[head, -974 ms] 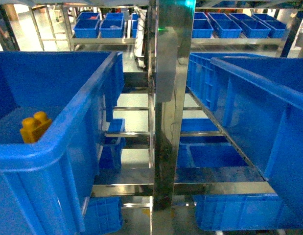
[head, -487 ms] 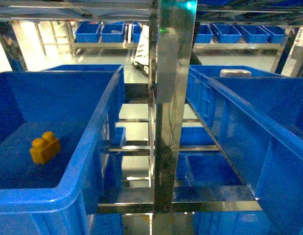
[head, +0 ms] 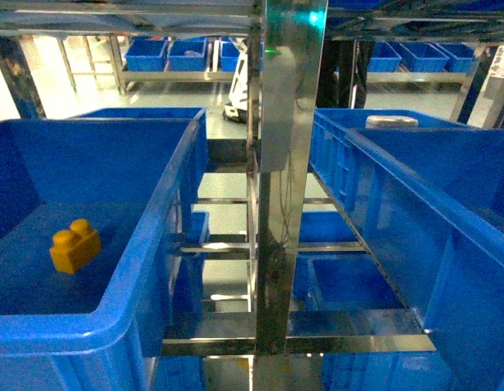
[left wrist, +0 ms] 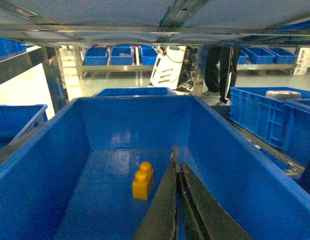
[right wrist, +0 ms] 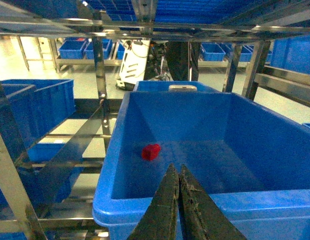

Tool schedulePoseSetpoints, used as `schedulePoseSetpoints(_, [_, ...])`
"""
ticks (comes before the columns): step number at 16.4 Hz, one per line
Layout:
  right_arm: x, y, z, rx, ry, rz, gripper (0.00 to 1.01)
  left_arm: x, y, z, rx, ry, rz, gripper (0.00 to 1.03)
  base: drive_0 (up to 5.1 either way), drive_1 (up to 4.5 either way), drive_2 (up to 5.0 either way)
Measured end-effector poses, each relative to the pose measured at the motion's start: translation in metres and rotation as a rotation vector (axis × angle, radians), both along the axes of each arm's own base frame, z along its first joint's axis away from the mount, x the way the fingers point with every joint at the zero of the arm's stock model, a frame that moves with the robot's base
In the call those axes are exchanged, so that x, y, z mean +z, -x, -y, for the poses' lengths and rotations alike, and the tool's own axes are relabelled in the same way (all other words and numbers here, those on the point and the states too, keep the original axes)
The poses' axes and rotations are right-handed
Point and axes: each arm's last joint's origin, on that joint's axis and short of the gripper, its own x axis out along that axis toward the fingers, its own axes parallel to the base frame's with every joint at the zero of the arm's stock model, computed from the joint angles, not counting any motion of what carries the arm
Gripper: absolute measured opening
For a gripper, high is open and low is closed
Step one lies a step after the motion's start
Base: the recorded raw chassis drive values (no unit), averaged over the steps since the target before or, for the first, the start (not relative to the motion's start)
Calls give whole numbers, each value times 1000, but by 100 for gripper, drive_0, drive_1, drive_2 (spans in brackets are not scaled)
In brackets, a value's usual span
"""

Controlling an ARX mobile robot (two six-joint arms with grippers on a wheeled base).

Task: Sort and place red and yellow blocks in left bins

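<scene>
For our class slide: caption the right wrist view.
Shut right gripper before a blue crate holding one red brick.

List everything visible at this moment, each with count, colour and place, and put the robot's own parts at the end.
yellow block: one, orange-yellow, two studs, on the floor of the left crate.
red block: one, red, on the floor of the right crate, near its left wall.
left crate: one, bright blue, left of the post.
right crate: one, bright blue, right of the post.
steel post: one, silver, centre of the head view.
distant crates: several, blue, on far shelving.
left gripper: dark fingers together, empty, over the left crate.
right gripper: dark fingers together, empty, at the right crate's near rim.
</scene>
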Motion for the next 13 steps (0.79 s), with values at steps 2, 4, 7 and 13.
schedulePoseSetpoints(2, [0, 0, 0, 0, 0, 5, 2, -2, 4, 0, 2, 0, -17, 2, 0, 0, 0])
schedulePoseSetpoints(4, [0, 0, 0, 0, 0, 5, 2, -3, 12, 0, 3, 0, -4, 2, 0, 0, 0])
schedulePoseSetpoints(7, [1, 0, 0, 0, 1, 5, 8, -4, 12, 0, 0, 1, -20, 14, 0, 0, 0])
schedulePoseSetpoints(13, [1, 0, 0, 0, 1, 5, 69, -4, 12, 0, 1, 2, -16, 74, 0, 0, 0])
